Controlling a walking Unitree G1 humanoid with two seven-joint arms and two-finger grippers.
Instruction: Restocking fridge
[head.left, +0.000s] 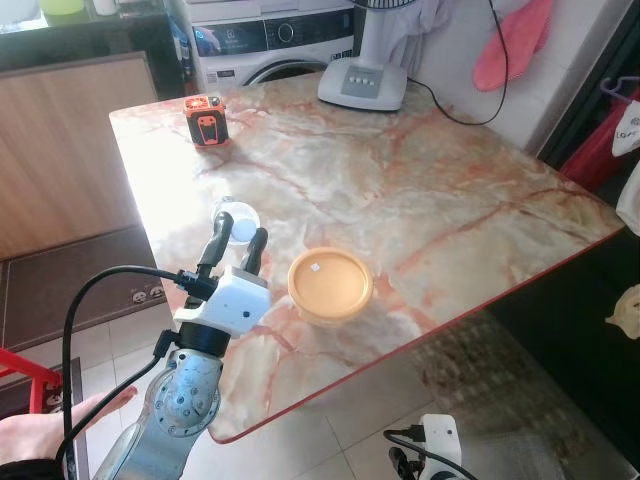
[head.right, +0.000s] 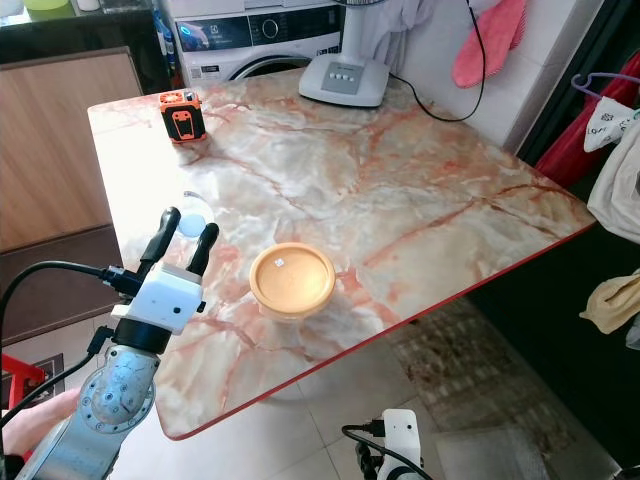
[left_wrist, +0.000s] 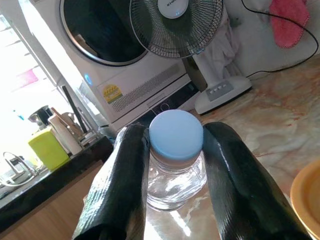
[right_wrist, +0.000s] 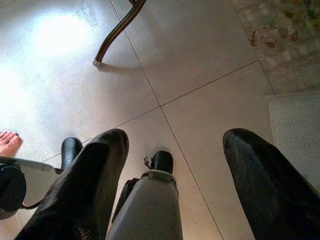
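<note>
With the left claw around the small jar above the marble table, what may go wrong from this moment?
1. The left claw brackets the clear jar high up, beside its blue lid; glass looks smooth, so it may slip or tip.
2. The jar is held up above the table, so a nudge may send it falling.
3. The orange-lidded container sits nearby; a sideways swing may hit it.

left gripper (head.left: 237, 241) raised forward, fingers parted, right gripper (right_wrist: 172, 172) hanging low, fingers spread
</note>
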